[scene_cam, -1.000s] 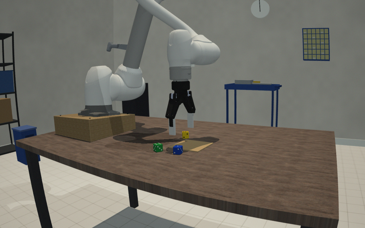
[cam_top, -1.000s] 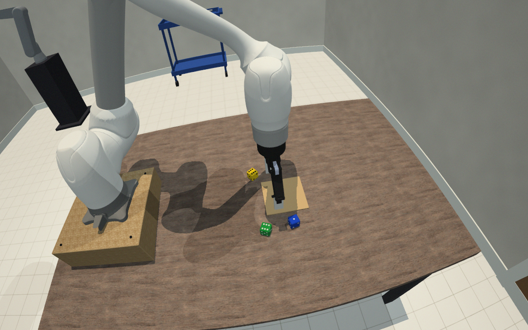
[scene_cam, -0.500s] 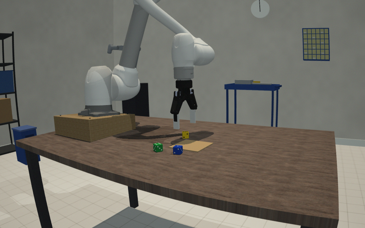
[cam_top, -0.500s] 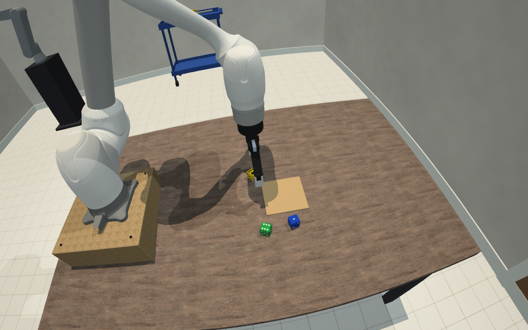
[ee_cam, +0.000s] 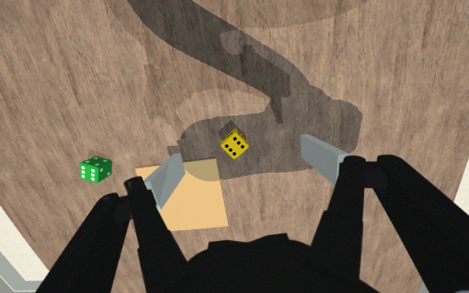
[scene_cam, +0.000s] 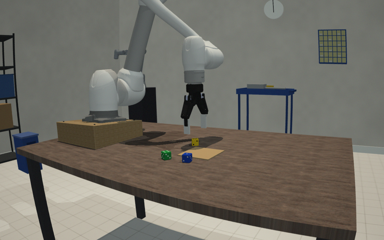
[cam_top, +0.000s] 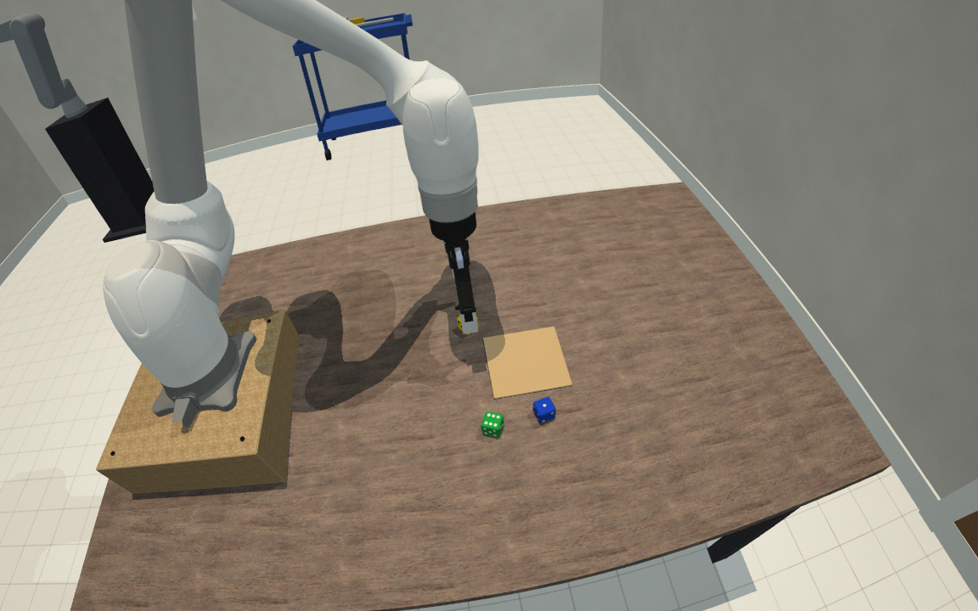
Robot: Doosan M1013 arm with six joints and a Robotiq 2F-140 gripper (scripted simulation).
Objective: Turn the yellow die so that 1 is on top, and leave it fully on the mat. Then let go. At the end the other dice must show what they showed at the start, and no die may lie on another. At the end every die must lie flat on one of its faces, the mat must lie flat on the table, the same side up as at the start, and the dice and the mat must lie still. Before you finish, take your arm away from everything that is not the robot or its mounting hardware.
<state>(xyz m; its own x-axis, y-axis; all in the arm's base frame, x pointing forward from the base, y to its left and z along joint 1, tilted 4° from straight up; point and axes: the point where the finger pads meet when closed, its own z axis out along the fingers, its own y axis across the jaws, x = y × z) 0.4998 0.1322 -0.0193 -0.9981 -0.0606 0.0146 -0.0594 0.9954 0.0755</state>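
Yellow die (cam_top: 460,325) (scene_cam: 194,142) (ee_cam: 234,144) on table (cam_top: 629,456) (scene_cam: 262,179) (ee_cam: 47,81), 6 up, just beside tan mat (cam_top: 529,363) (scene_cam: 202,153) (ee_cam: 195,199), not on it. Gripper (cam_top: 467,322) (scene_cam: 195,126) (ee_cam: 240,155) above die, fingers wide apart, nothing held. Green die (cam_top: 492,423) (scene_cam: 166,155) (ee_cam: 95,169) (6 up) & blue die (cam_top: 544,410) (scene_cam: 186,157) (1 up) nr mat's other side, apart from e/o.

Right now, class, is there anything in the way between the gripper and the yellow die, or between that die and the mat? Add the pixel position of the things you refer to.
Nothing visible blocks either path: the open gripper (scene_cam: 195,131) (ee_cam: 240,155) hangs above the yellow die (scene_cam: 194,142) (ee_cam: 234,144), with bare wood between die and mat (cam_top: 527,362) (scene_cam: 202,153) (ee_cam: 195,199).
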